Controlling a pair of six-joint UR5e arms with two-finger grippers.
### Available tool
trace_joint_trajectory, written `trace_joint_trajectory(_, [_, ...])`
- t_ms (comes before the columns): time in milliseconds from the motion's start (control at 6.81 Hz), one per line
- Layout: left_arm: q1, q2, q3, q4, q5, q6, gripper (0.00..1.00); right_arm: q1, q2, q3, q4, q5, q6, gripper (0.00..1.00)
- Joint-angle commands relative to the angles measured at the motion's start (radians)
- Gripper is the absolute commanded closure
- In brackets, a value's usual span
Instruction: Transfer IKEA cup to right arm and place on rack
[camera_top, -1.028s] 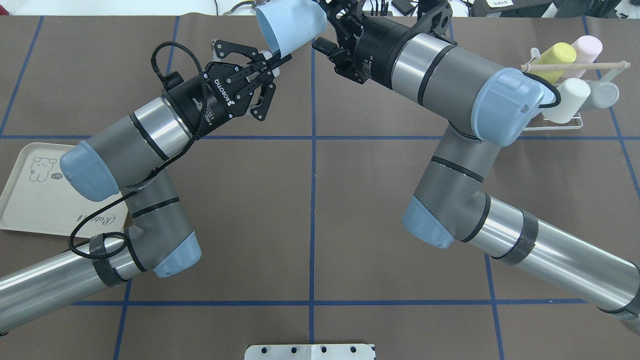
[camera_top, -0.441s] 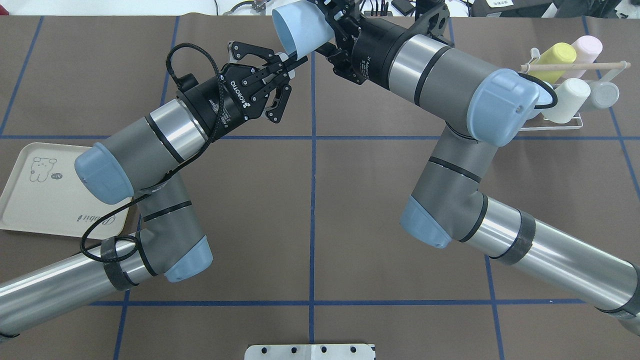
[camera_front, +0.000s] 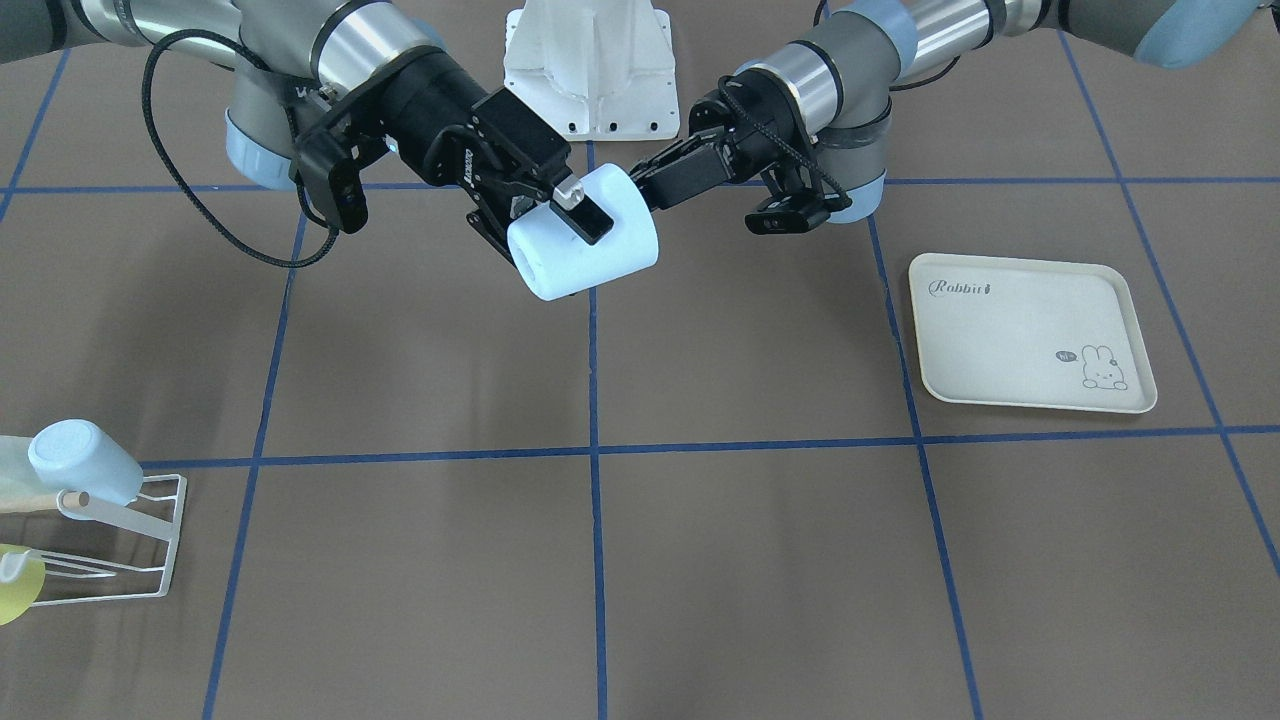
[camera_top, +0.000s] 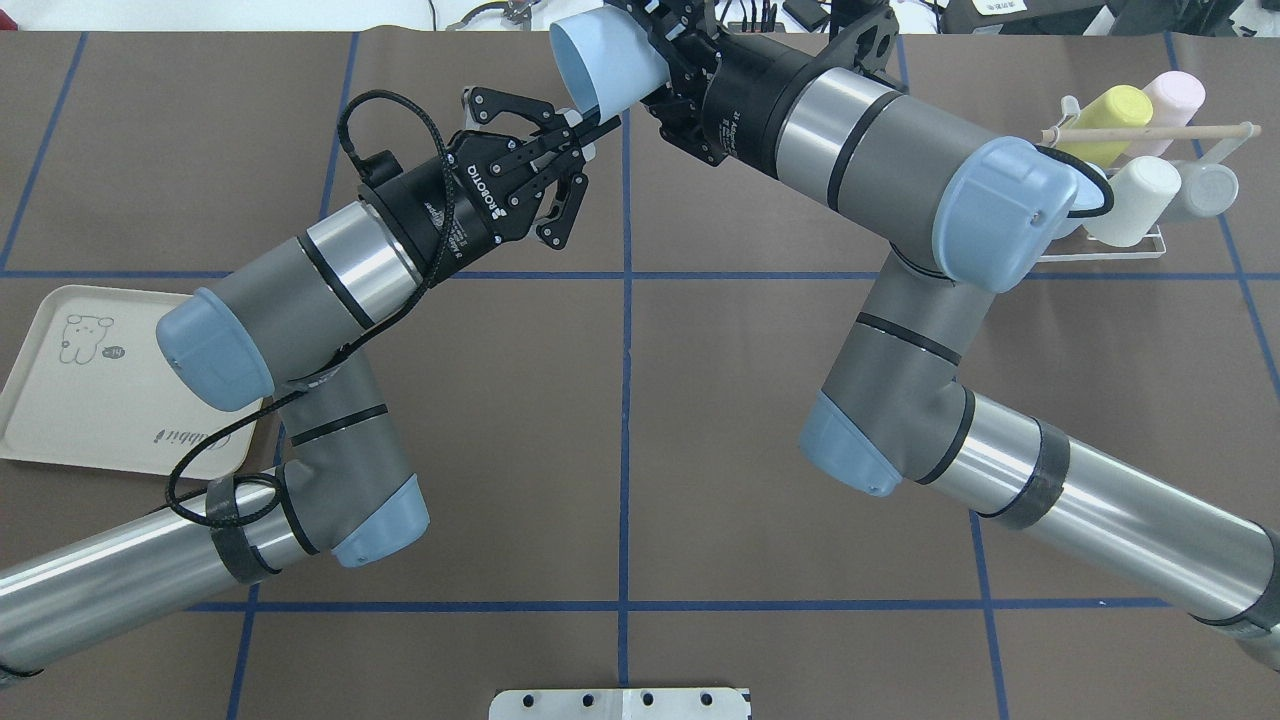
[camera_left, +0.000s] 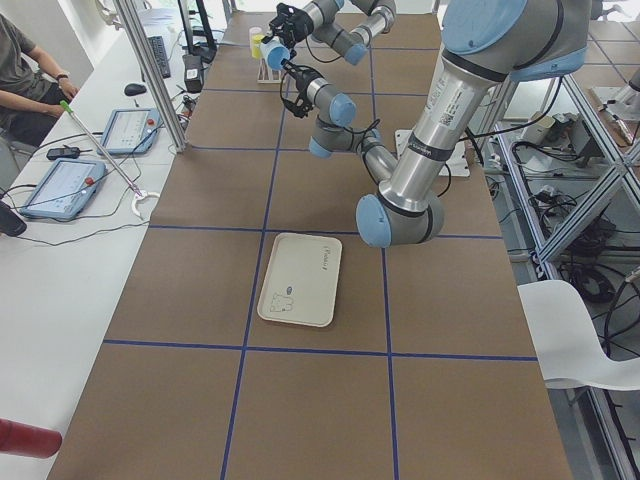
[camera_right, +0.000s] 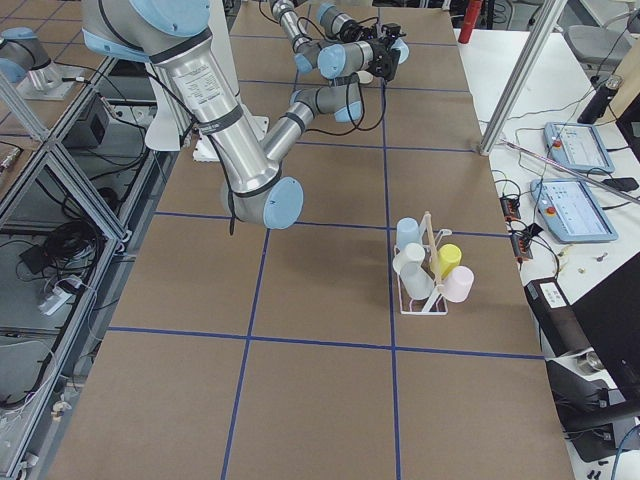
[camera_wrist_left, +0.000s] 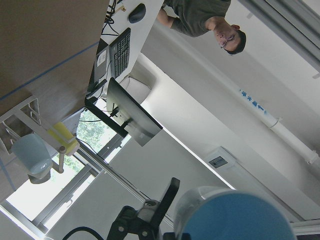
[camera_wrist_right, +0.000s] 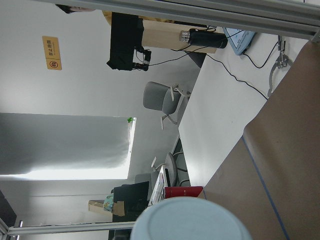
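Note:
The light blue IKEA cup (camera_top: 598, 58) is held in the air over the table's far middle, lying on its side. My left gripper (camera_top: 598, 126) is shut on the cup's rim. My right gripper (camera_top: 655, 62) is open, its fingers straddling the cup's body from the base end; one finger (camera_front: 582, 216) lies along the cup's side (camera_front: 600, 265). The left wrist view shows the cup's blue inside (camera_wrist_left: 235, 219); the right wrist view shows its base (camera_wrist_right: 190, 220). The white wire rack (camera_top: 1152, 242) with its wooden dowel (camera_top: 1150, 131) stands at the far right.
The rack holds yellow (camera_top: 1108, 112), pink (camera_top: 1175, 95), white (camera_top: 1135, 200) and light blue (camera_top: 1208, 190) cups. The cream rabbit-print tray (camera_top: 60, 400) lies at the left, partly under my left arm. An operator (camera_left: 20, 80) sits beyond the table's far edge.
My left arm has carried the cup to the right, deeper between the right gripper's fingers. The right arm has barely moved.

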Motion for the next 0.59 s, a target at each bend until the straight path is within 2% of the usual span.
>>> trace_joint_trajectory(0, [0.001,0.001,0.001,-0.006,0.0,0.0,1.0,0.002,0.004,-0.004,0.007,0.0,0.003,1.0])
trace_joint_trajectory(147, [0.001,0.007,0.0,-0.005,0.003,0.011,0.01,0.003,0.005,-0.009,0.014,0.0,0.001,1.0])
trace_joint_trajectory(441, [0.002,0.006,0.0,-0.011,0.007,0.089,0.0,0.003,0.008,-0.008,0.016,0.001,0.001,1.0])
